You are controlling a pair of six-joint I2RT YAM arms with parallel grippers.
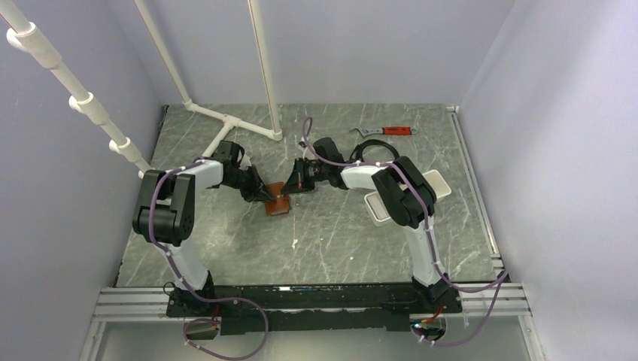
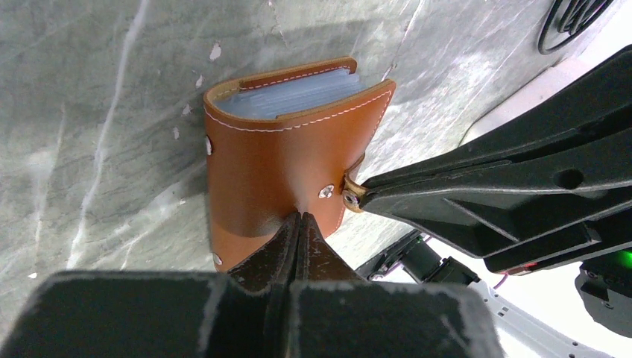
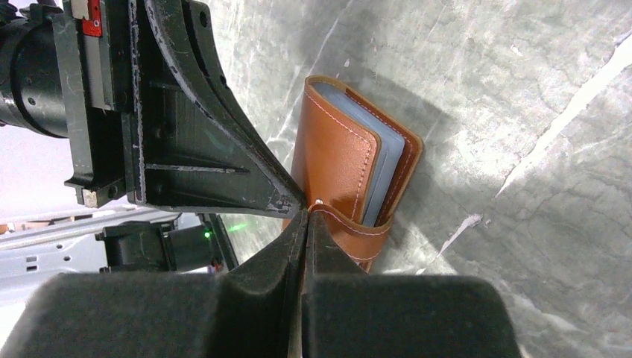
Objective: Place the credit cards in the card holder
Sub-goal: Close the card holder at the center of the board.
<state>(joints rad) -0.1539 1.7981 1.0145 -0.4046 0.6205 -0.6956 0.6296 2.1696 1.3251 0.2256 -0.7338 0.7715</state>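
The card holder (image 1: 277, 203), a brown leather wallet, lies folded on the table between both grippers. In the left wrist view the card holder (image 2: 276, 149) shows grey-blue sheet edges between its covers; I cannot tell cards from sleeves. No loose credit cards are in view. My left gripper (image 2: 300, 218) is shut, with its tips pressed on the wallet's upper cover. My right gripper (image 3: 307, 214) is shut on the wallet's closing tab (image 3: 350, 227), which curls round the open edge. In the top view the left gripper (image 1: 265, 194) and right gripper (image 1: 290, 185) meet over the wallet.
A white tray (image 1: 440, 184) lies partly under the right arm. A red-handled wrench (image 1: 387, 131) and a black cable coil (image 1: 370, 149) are at the back. White pipes (image 1: 226, 124) stand at the back left.
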